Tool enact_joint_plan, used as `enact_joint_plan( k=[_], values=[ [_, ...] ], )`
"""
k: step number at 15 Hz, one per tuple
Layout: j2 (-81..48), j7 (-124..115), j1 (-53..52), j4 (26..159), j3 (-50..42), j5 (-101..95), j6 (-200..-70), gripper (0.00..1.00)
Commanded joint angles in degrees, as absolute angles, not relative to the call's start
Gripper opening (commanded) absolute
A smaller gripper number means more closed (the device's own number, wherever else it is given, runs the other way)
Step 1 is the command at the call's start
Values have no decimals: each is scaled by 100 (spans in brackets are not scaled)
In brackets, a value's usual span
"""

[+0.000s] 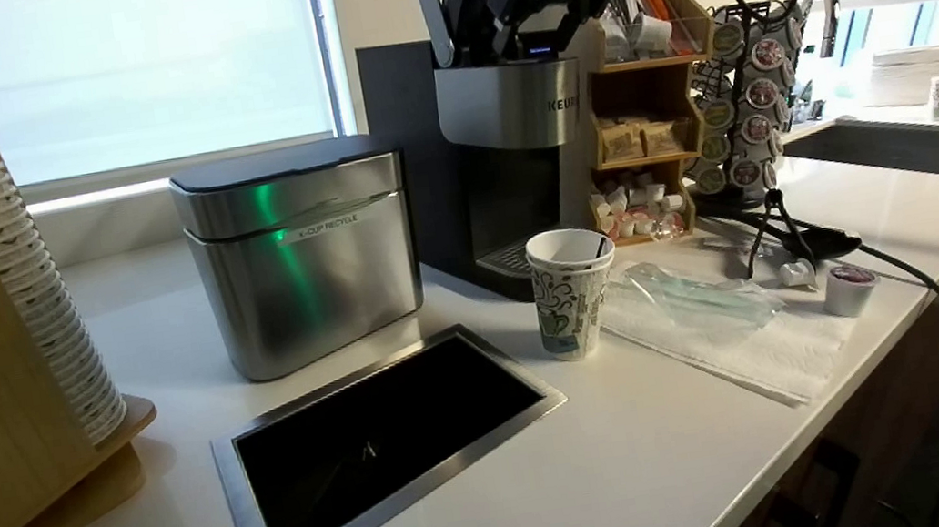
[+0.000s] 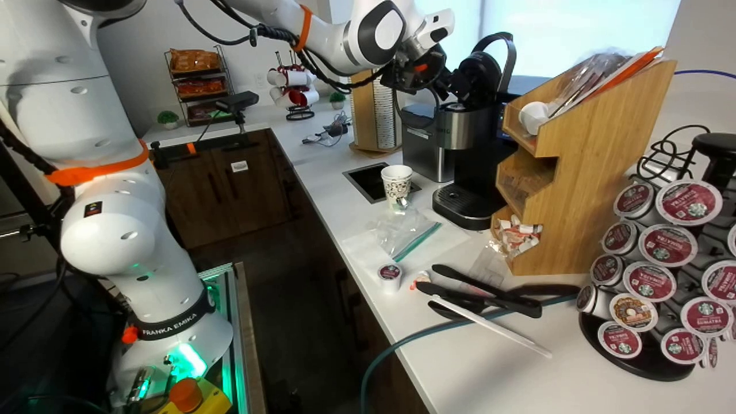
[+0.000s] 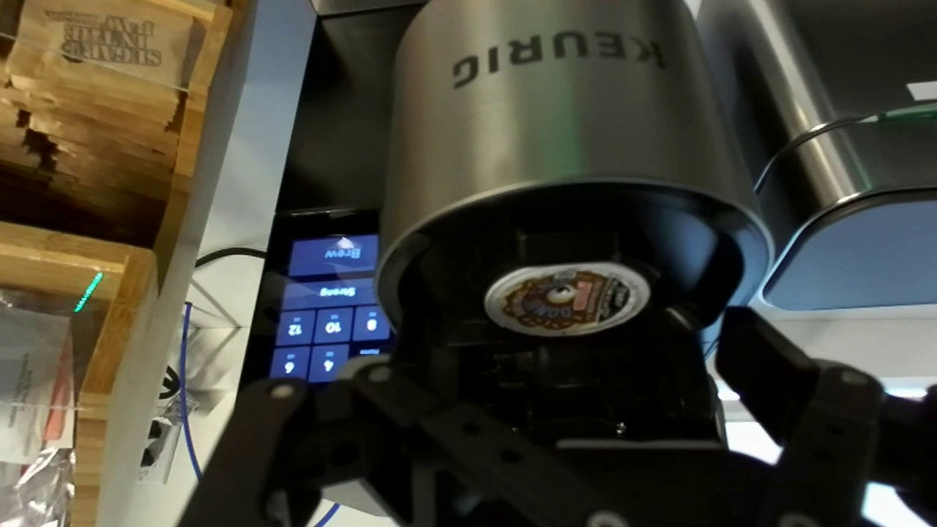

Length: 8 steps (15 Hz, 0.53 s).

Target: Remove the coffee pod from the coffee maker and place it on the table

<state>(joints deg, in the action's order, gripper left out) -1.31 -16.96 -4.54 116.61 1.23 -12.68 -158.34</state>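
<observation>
At the coffee maker (image 3: 556, 124), the gripper (image 3: 565, 351) stands spread — an off-centre reach could bump the raised lid (image 2: 480, 69) and miss the coffee pod (image 3: 567, 300).

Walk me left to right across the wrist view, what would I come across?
Sugar packets → lit touchscreen → round coffee pod, seated in the open coffee maker → metal box.

White countertop (image 1: 624, 444), coffee maker (image 1: 503, 107), metal bin (image 1: 311, 277), cups (image 1: 569, 305) (nested), paper towel (image 1: 763, 357)
</observation>
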Motion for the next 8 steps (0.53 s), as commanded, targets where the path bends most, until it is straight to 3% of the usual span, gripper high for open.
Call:
enact_joint_plan(
  k=[1, 8],
  values=[
    [-284, -1706, -453, 11507, 119, -1287, -15957, 100],
    [-385, -1711, -481, 11393, 160, -1283, -15921, 100]
  ],
)
